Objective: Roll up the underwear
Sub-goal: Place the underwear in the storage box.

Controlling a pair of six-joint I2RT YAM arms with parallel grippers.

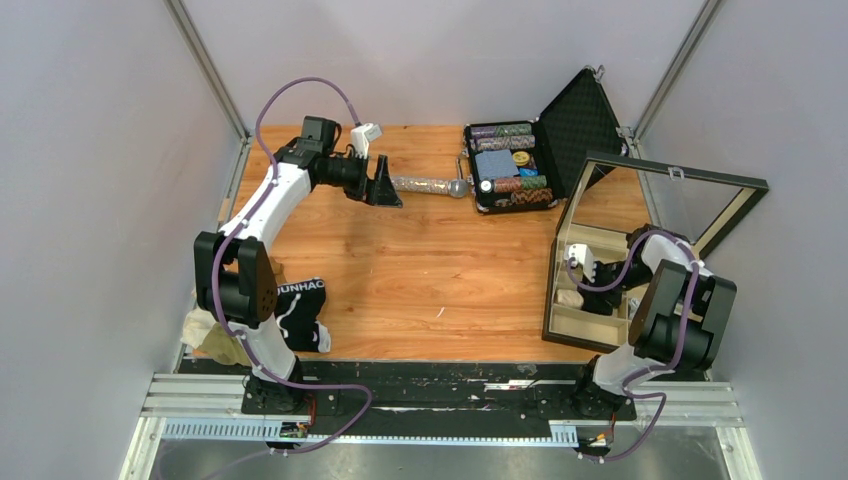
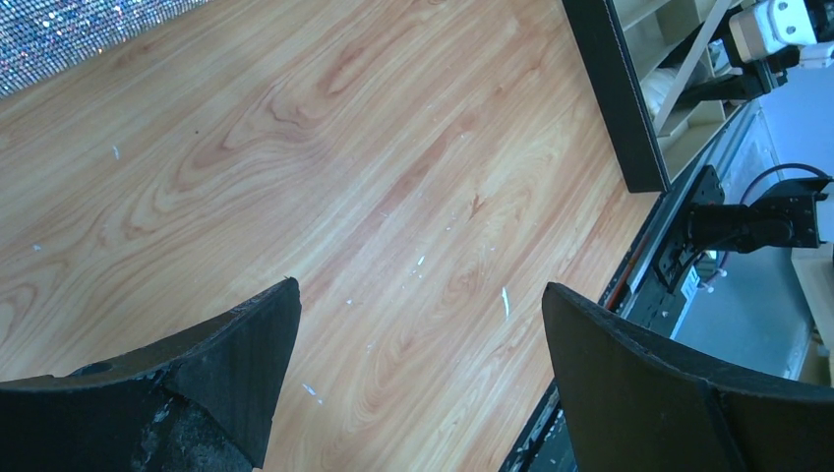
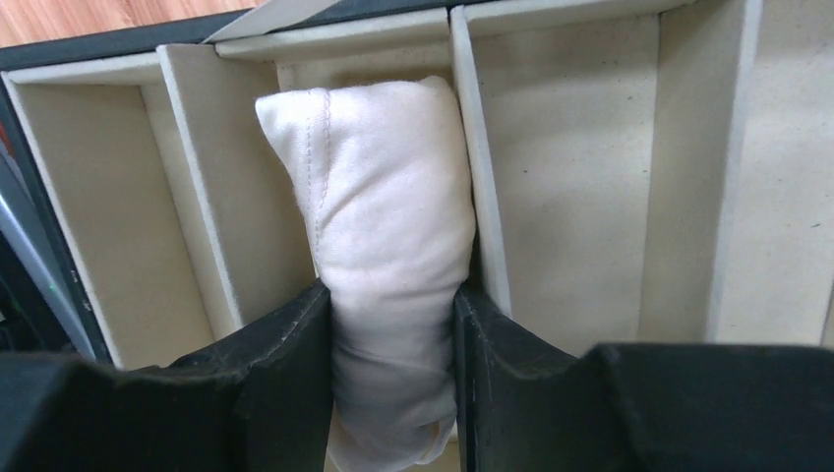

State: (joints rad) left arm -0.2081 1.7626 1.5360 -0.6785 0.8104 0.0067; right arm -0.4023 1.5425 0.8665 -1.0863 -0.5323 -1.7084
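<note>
We see the right gripper part-closed around a cream rolled underwear, lying lengthwise straight ahead in a compartment of the divided box at the right edge of the bench (left gripper gapes empty, well apart).

rolled cream underwear in a box compartment, black JUNHAO underwear crumpled at near-left table edge

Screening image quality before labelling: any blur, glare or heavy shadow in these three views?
Top view: even light, sharp, no glare on the table. Left wrist: wood grain crisp, left claw a dark silhouette. Right wrist: cream roll crisp, shaded low down where the right claw grips it.
</note>
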